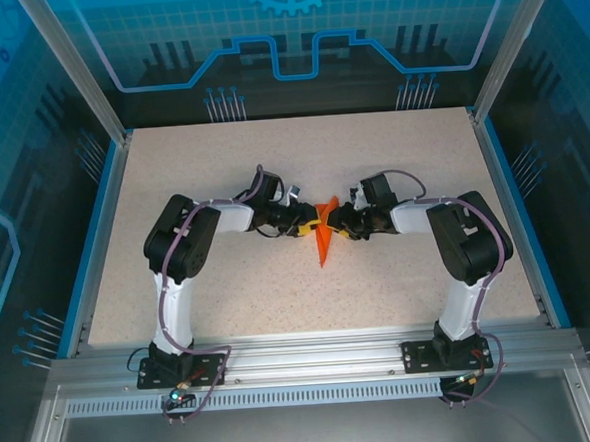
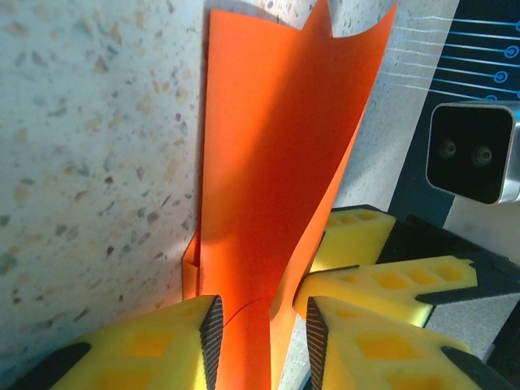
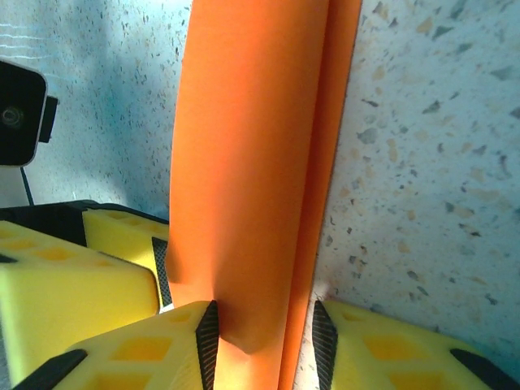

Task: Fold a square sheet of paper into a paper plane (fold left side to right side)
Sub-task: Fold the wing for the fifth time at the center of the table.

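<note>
The sheet of paper (image 1: 323, 245) is a narrow, folded bright orange shape at the table's middle, its point toward the near edge. My left gripper (image 1: 310, 223) reaches it from the left and my right gripper (image 1: 337, 224) from the right, nose to nose. In the left wrist view the paper (image 2: 276, 162) curves up between my left gripper's (image 2: 262, 341) jaws. It touches the left pad, with a gap at the right pad. In the right wrist view the folded paper (image 3: 252, 162) almost fills my right gripper's (image 3: 266, 341) jaws, with a small gap at the right pad.
The speckled beige table (image 1: 229, 295) is bounded by blue side rails and aluminium frame posts. The right gripper's yellow fingers (image 2: 382, 284) crowd close beside my left jaws. The left gripper's fingers (image 3: 73, 284) sit just left of my right jaws.
</note>
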